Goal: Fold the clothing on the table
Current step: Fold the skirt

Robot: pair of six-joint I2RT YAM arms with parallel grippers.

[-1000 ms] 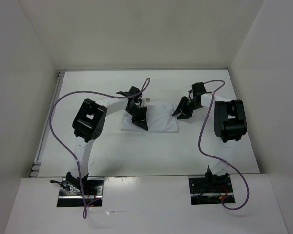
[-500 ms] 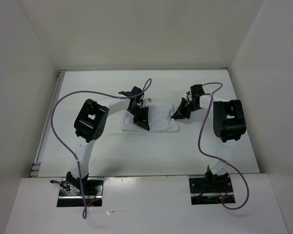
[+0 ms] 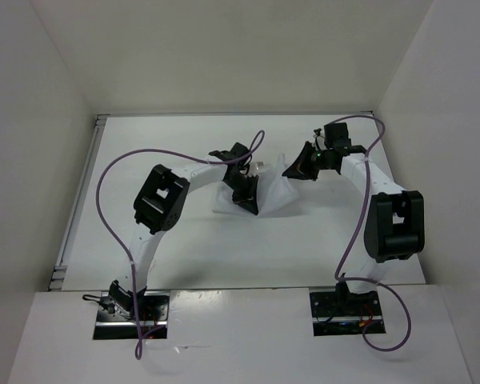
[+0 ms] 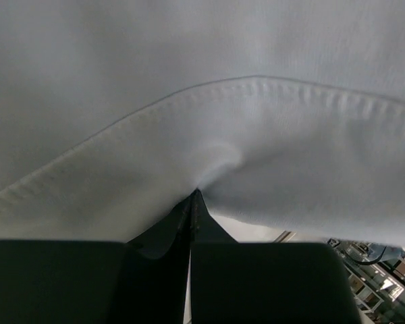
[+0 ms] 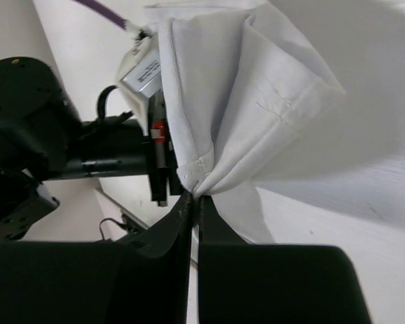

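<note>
Cloth (image 3: 274,194) is mid-table toward the far side, bunched and partly lifted off the table (image 3: 184,240), strung between both grippers. Left gripper (image 4: 192,197) has its jaws closed tight, pinching a fold just below the stitched hem (image 4: 277,84); the fabric puckers at the pinch. Right gripper (image 5: 193,196) has its jaws together on a gathered edge, with cloth fanning up from the tips in several layers.

The fabric is thin, soft and light. It drapes, sags and creases at once, with no stiffness, so it likely won't hold a shape unless laid flat. Slip risk looks low, but a thin pinch could pull out if tugged. The best holds look like hemmed edges or corners, where the stitching gives bite. Whether the right grip has a true corner or just a bunch is hard to tell from the wrist view.
</note>
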